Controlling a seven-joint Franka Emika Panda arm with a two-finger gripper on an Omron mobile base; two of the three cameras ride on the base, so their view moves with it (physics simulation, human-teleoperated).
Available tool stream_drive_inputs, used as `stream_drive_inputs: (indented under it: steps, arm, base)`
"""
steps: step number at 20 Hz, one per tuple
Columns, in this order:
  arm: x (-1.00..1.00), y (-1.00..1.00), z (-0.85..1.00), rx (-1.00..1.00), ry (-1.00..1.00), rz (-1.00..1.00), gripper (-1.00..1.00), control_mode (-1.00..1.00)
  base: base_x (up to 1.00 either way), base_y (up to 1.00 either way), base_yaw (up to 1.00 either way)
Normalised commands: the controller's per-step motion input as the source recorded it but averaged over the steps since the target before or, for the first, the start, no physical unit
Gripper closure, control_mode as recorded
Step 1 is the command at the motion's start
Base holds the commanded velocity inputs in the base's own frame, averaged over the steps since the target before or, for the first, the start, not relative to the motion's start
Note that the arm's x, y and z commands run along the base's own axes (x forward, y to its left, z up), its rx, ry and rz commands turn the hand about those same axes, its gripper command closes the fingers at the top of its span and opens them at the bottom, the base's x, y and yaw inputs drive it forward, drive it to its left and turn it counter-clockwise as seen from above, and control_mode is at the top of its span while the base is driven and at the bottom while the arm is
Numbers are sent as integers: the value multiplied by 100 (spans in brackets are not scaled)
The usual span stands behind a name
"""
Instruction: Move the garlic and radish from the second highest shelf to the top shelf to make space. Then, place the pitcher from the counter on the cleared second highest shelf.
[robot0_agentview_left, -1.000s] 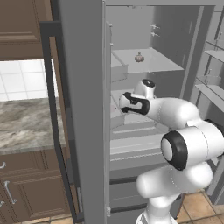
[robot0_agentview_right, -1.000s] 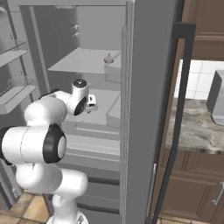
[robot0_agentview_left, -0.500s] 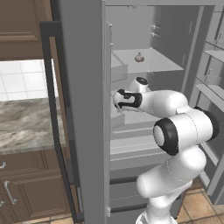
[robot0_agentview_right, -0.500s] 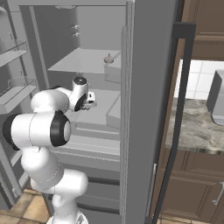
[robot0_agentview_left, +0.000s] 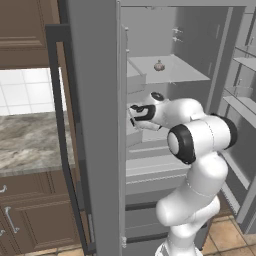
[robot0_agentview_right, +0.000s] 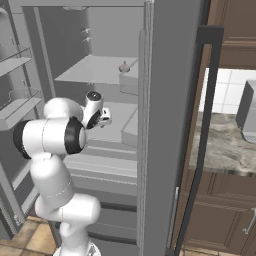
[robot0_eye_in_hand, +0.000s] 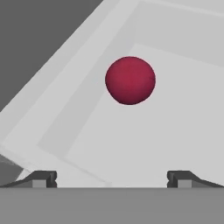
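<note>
The radish (robot0_eye_in_hand: 130, 80), a dark red ball, lies on the pale second highest shelf (robot0_eye_in_hand: 175, 113) straight ahead of my gripper (robot0_eye_in_hand: 112, 179). The fingertips (robot0_eye_in_hand: 41, 178) stand wide apart and nothing is between them, so the gripper is open. From the base, the gripper (robot0_agentview_left: 134, 114) (robot0_agentview_right: 105, 118) reaches in over the second highest shelf (robot0_agentview_right: 117, 116) near the fridge's door-side wall. The garlic (robot0_agentview_left: 159, 65) (robot0_agentview_right: 124, 67), a small pale bulb, sits on the top shelf (robot0_agentview_left: 180, 72) (robot0_agentview_right: 92, 72). The pitcher is out of view.
The fridge's open door (robot0_agentview_left: 95, 125) (robot0_agentview_right: 170, 115) stands between the arm and the marbled counter (robot0_agentview_left: 30, 142) (robot0_agentview_right: 227, 145). A toaster (robot0_agentview_right: 247, 107) stands on the counter. Door racks (robot0_agentview_left: 242, 95) (robot0_agentview_right: 17, 107) line the other side. Lower shelves and drawers (robot0_agentview_left: 150, 165) sit beneath.
The gripper has pushed a little further in over the second highest shelf, toward the door-side wall, and the elbow has swung up. The garlic has not moved.
</note>
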Motion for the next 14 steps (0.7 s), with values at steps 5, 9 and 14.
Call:
stream_drive_inputs:
  steps: [5,9,14]
  arm:
    - [35,11,-22,0,0,1,-100,-100]
    - [36,16,-16,0,-1,2,-100,-100]
    - [37,13,-13,0,-1,1,-100,-100]
  base:
    - [0,0,0]
    - [0,0,0]
    - [0,0,0]
